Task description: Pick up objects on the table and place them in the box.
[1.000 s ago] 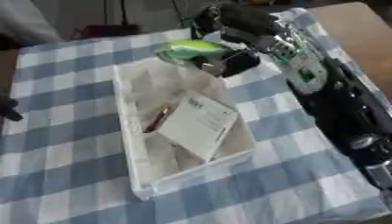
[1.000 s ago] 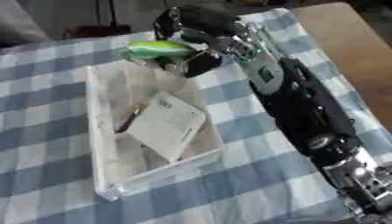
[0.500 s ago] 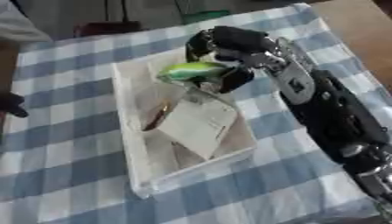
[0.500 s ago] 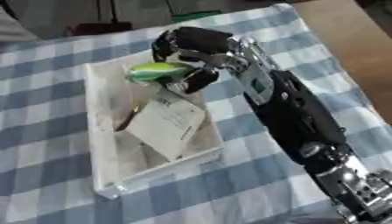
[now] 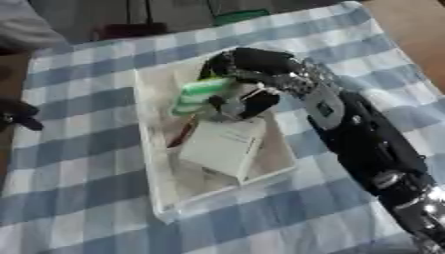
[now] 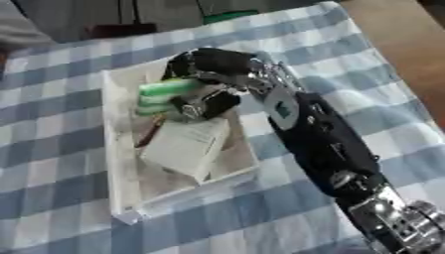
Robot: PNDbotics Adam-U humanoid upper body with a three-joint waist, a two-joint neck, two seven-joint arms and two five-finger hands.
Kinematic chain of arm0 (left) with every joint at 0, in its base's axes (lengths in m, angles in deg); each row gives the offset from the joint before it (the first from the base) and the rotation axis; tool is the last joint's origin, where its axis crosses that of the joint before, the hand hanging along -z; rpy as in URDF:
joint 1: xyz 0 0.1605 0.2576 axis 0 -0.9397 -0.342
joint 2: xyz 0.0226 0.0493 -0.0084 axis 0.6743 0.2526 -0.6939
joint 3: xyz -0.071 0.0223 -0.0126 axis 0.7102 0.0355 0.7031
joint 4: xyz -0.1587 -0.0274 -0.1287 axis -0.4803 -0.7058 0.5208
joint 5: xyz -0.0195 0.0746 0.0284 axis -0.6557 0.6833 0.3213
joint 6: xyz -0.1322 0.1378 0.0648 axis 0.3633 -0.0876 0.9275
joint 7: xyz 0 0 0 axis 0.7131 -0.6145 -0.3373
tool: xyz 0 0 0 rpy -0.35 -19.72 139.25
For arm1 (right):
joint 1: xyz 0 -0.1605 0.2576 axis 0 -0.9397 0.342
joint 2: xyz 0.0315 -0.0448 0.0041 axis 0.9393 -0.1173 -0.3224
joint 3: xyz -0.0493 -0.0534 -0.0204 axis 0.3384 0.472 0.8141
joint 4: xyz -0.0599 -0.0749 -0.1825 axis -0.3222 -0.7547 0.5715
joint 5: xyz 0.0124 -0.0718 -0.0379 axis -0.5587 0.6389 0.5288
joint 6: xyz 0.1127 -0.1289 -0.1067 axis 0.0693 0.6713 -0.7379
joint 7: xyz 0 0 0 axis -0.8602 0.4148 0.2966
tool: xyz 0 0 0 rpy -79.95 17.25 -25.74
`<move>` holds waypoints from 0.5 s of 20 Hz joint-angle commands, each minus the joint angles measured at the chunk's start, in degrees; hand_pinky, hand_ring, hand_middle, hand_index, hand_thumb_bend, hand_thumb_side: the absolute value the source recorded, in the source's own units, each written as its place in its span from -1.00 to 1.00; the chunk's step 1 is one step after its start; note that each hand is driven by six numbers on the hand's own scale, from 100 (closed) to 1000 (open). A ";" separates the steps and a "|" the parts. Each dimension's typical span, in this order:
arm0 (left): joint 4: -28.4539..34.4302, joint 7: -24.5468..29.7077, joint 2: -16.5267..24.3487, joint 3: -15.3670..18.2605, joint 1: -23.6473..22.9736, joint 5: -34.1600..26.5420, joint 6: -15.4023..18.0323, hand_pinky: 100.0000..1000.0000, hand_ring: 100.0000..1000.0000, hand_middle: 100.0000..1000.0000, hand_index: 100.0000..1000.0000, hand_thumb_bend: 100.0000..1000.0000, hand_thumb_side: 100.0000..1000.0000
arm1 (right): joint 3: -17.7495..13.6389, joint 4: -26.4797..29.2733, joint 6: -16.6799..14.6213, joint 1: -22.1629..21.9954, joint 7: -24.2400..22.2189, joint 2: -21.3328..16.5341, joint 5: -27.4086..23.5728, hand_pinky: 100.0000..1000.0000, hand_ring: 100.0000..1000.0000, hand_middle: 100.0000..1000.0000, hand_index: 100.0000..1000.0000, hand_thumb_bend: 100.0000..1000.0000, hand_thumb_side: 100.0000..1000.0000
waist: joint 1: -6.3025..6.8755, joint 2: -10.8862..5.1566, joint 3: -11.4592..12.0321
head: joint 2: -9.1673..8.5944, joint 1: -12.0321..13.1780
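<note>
Here, reaching in from the lower right across the blue-and-white checked tablecloth, with the black-and-silver right hand hanging over the far half of the shallow white rectangular box. Letting go of a light green, elongated, glossy object, with fingers opening round its right end and the rest of it jutting out to the left of the palm. Releasing that green object over the inside of the box, whether touching the box floor or not being impossible to tell. Lying just below the hand, on the box floor, a flat white rectangular packet, tilted, its upper corner close under the fingers. Lying to the lower left of the hand, beside the packet's left edge, a thin reddish-brown stick-like item, too small to make out further. Showing far off to the left of the hand, at the picture's left edge, a dark shape held up above the cloth, most likely the other hand, with finger pose impossible to tell.
</note>
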 commanded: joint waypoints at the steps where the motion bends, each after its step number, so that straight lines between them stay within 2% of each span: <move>1: 1.23 0.28 0.36 0.07 0.51 0.18 0.01 -0.04 0.15 0.60 0.84 -0.68 0.78 | -0.10 -0.12 -2.31 1.44 -3.23 0.50 0.23 0.36 0.45 0.62 0.78 -1.00 0.45 | -0.04 -0.80 -0.02 | -0.06 0.29; 2: 1.23 0.29 0.33 0.07 0.50 0.19 0.00 -0.04 0.15 0.60 0.84 -0.68 0.78 | -0.16 -0.18 -2.49 1.46 -3.70 0.67 0.06 0.41 0.51 0.74 0.84 -1.00 0.59 | -0.04 -0.77 -0.02 | -0.01 0.31; 4: 1.23 0.29 0.29 0.09 0.46 0.23 -0.04 -0.04 0.15 0.60 0.84 -0.68 0.78 | -0.36 -0.07 -2.61 1.43 -4.37 0.81 -0.54 0.44 0.54 0.81 0.88 -1.00 0.66 | -0.06 -0.75 -0.06 | 0.07 0.34; 9: 1.23 0.29 0.25 0.08 0.48 0.28 -0.21 -0.04 0.15 0.60 0.84 -0.67 0.78 | -0.92 0.41 -1.48 1.14 -5.54 0.74 -2.69 0.45 0.56 0.86 0.91 -0.94 0.68 | -0.22 -0.75 -0.18 | 0.16 0.44; 10: 1.23 0.29 0.26 0.09 0.48 0.28 -0.24 -0.04 0.15 0.60 0.84 -0.67 0.78 | -1.04 0.50 -1.17 0.99 -5.82 0.70 -3.14 0.46 0.58 0.88 0.94 -0.85 0.67 | -0.29 -0.76 -0.25 | 0.15 0.52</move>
